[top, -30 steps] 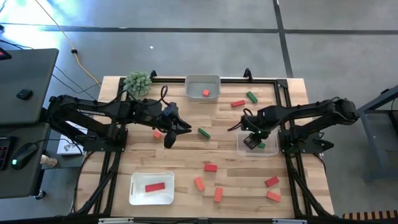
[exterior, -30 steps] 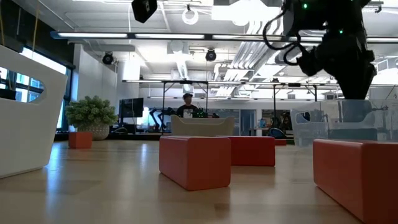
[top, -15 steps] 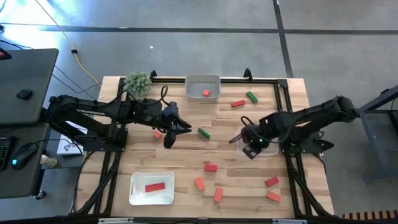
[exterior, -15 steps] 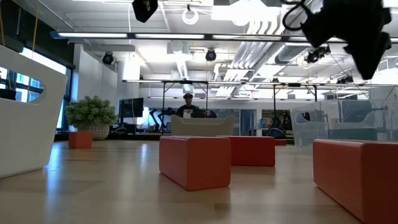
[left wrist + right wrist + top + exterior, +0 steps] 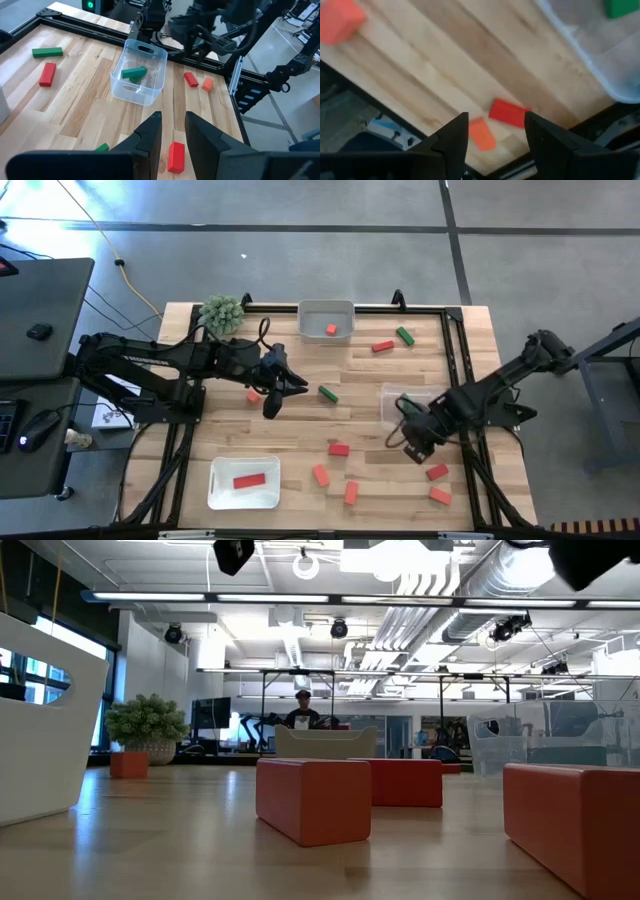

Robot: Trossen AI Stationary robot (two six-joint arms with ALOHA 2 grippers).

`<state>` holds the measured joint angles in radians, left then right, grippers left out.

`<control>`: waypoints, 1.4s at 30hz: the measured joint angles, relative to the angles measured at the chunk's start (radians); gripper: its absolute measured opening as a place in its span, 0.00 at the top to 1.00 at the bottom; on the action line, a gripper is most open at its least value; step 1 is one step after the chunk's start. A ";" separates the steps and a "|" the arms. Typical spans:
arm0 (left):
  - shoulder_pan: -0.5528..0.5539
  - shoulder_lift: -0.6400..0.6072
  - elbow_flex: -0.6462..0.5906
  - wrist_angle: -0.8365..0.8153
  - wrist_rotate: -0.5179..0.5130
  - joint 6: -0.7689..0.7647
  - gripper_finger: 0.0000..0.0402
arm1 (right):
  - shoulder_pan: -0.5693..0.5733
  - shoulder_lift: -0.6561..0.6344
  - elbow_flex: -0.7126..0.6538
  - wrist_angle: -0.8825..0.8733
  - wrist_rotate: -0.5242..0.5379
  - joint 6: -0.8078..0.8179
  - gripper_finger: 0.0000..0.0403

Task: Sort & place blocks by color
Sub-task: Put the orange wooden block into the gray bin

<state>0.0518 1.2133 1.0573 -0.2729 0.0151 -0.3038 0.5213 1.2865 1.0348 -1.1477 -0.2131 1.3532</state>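
Note:
Red, orange and green blocks lie scattered on the wooden table (image 5: 300,430). My right gripper (image 5: 412,448) (image 5: 496,122) hangs open above the near right part, pointing steeply down, over a red block (image 5: 509,112) and an orange block (image 5: 481,134), touching neither. Just beyond it stands the clear tray (image 5: 137,70), with a green block (image 5: 134,73) lying on its floor. My left gripper (image 5: 290,383) (image 5: 172,120) hovers above the table's middle, its fingers narrowly apart with nothing between them. A green block (image 5: 327,393) lies to its right, an orange one (image 5: 254,395) under its arm.
A white tray (image 5: 243,482) at the near left holds a red block. A grey tray (image 5: 326,320) at the far edge holds an orange block. A spiky green plant ball (image 5: 221,312) sits at the far left. More blocks lie near the front edge (image 5: 351,492) and at the far right (image 5: 383,346).
My right gripper has come up out of the clear tray and swung toward the table's near edge, turning as it went. It now hangs over the red and orange blocks at the near right. The green block stays in the tray.

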 joint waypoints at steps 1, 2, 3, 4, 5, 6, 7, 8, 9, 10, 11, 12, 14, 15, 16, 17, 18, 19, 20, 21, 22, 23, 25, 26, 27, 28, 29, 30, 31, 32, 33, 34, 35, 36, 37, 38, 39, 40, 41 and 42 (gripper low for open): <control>0.000 0.000 0.000 0.000 0.000 0.000 0.81 | 0.024 0.000 0.000 0.008 0.000 0.016 0.54; 0.000 0.000 0.000 0.000 0.000 0.000 0.81 | 0.050 0.000 0.000 0.021 0.000 0.031 0.54; 0.000 0.000 0.000 0.000 0.000 0.000 0.81 | 0.075 0.000 0.000 0.036 0.000 0.043 0.54; 0.000 0.000 0.000 0.000 0.000 0.000 0.81 | 0.100 0.000 0.000 0.051 0.001 0.060 0.53; 0.000 0.000 0.000 0.000 0.000 0.000 0.81 | 0.123 0.000 0.000 0.067 0.001 0.076 0.53; 0.000 0.000 0.000 0.000 0.000 0.000 0.81 | 0.144 0.002 0.000 0.084 0.002 0.093 0.53; 0.000 0.000 0.000 0.000 0.000 0.000 0.81 | 0.163 0.004 0.000 0.099 0.002 0.115 0.53; 0.000 0.000 0.000 0.000 0.000 0.000 0.81 | 0.183 0.008 0.000 0.110 0.002 0.136 0.53; 0.000 0.000 0.000 0.000 0.000 0.000 0.81 | 0.201 0.013 0.000 0.121 0.002 0.156 0.53; 0.000 0.000 0.000 0.000 0.000 0.000 0.81 | 0.218 0.021 0.000 0.133 0.003 0.175 0.53; 0.000 0.000 0.000 0.000 0.000 0.000 0.81 | 0.233 0.031 0.000 0.144 0.003 0.188 0.53; 0.000 0.000 0.000 0.000 0.000 0.000 0.81 | 0.248 0.043 0.000 0.155 0.003 0.196 0.53; 0.000 0.000 0.000 0.000 0.000 0.000 0.81 | 0.276 0.069 -0.001 0.178 0.002 0.200 0.53; 0.000 0.000 0.000 0.000 0.000 0.000 0.81 | 0.288 0.084 -0.001 0.191 0.002 0.199 0.53; 0.000 0.000 0.000 0.000 0.000 0.000 0.81 | 0.298 0.099 -0.001 0.202 0.002 0.199 0.53; 0.000 0.000 0.000 0.000 0.000 0.000 0.81 | 0.308 0.116 -0.001 0.212 0.001 0.199 0.53; 0.000 0.000 0.000 0.000 0.000 -0.004 0.81 | 0.319 0.133 -0.001 0.222 -0.001 0.198 0.53; 0.000 0.000 0.000 0.000 0.001 -0.005 0.81 | 0.328 0.146 -0.001 0.230 -0.001 0.195 0.53; 0.000 0.000 0.000 0.000 0.001 -0.006 0.81 | 0.339 0.161 -0.001 0.238 -0.001 0.194 0.53; 0.000 0.000 0.000 0.000 0.001 -0.007 0.81 | 0.349 0.176 -0.001 0.243 -0.001 0.194 0.53; 0.000 0.000 0.000 0.000 0.001 -0.007 0.81 | 0.358 0.190 -0.001 0.244 -0.002 0.194 0.53; 0.000 0.000 0.000 0.000 0.000 -0.008 0.81 | 0.368 0.204 -0.002 0.243 -0.003 0.194 0.53; 0.000 0.000 0.000 0.000 0.001 -0.008 0.81 | 0.385 0.227 -0.002 0.247 -0.005 0.193 0.53; 0.000 0.000 0.000 0.000 0.001 -0.008 0.81 | 0.393 0.237 -0.002 0.249 -0.005 0.193 0.53; 0.000 0.000 0.000 0.000 0.000 -0.008 0.81 | 0.400 0.248 -0.002 0.248 -0.006 0.192 0.53; 0.000 0.000 0.000 0.000 0.000 -0.008 0.81 | 0.407 0.258 -0.002 0.248 -0.006 0.192 0.53; 0.000 0.000 0.000 0.000 0.000 -0.008 0.81 | 0.412 0.267 -0.002 0.248 -0.006 0.192 0.53; 0.000 0.000 0.000 0.000 0.000 -0.008 0.81 | 0.417 0.276 -0.002 0.248 -0.006 0.192 0.53; 0.000 0.000 0.000 0.000 0.000 -0.008 0.81 | 0.421 0.285 -0.002 0.249 -0.006 0.192 0.53; 0.000 0.000 0.000 0.000 0.000 -0.008 0.81 | 0.425 0.295 -0.002 0.251 -0.006 0.192 0.53; 0.000 0.000 0.000 0.000 0.000 -0.010 0.81 | 0.428 0.305 -0.002 0.255 -0.006 0.191 0.53; 0.000 0.000 0.000 0.000 0.000 -0.010 0.81 | 0.433 0.314 -0.002 0.257 -0.006 0.191 0.53; 0.000 0.000 0.000 0.000 0.000 -0.010 0.81 | 0.436 0.323 -0.002 0.260 -0.006 0.191 0.53; 0.000 0.000 0.000 -0.001 0.000 -0.011 0.81 | 0.440 0.334 -0.002 0.264 -0.006 0.191 0.53; 0.000 0.000 0.000 0.000 0.000 -0.011 0.81 | 0.445 0.343 -0.002 0.270 -0.006 0.190 0.53; 0.000 0.000 0.000 0.000 0.000 -0.011 0.81 | 0.451 0.354 -0.002 0.275 -0.006 0.186 0.53; 0.000 0.000 0.000 0.000 0.000 -0.011 0.81 | 0.456 0.362 -0.002 0.280 -0.006 0.184 0.53; 0.000 0.000 0.000 -0.001 0.000 -0.011 0.81 | 0.461 0.371 -0.002 0.285 -0.007 0.183 0.53; 0.000 0.000 0.000 0.000 0.000 -0.011 0.81 | 0.465 0.380 -0.002 0.288 -0.008 0.183 0.53; 0.000 0.000 0.000 0.000 0.000 -0.011 0.81 | 0.470 0.388 -0.002 0.288 -0.008 0.183 0.53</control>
<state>0.0513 1.2133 1.0573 -0.2733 0.0154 -0.3149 0.9915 1.6748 1.0331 -0.8597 -0.2213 1.5367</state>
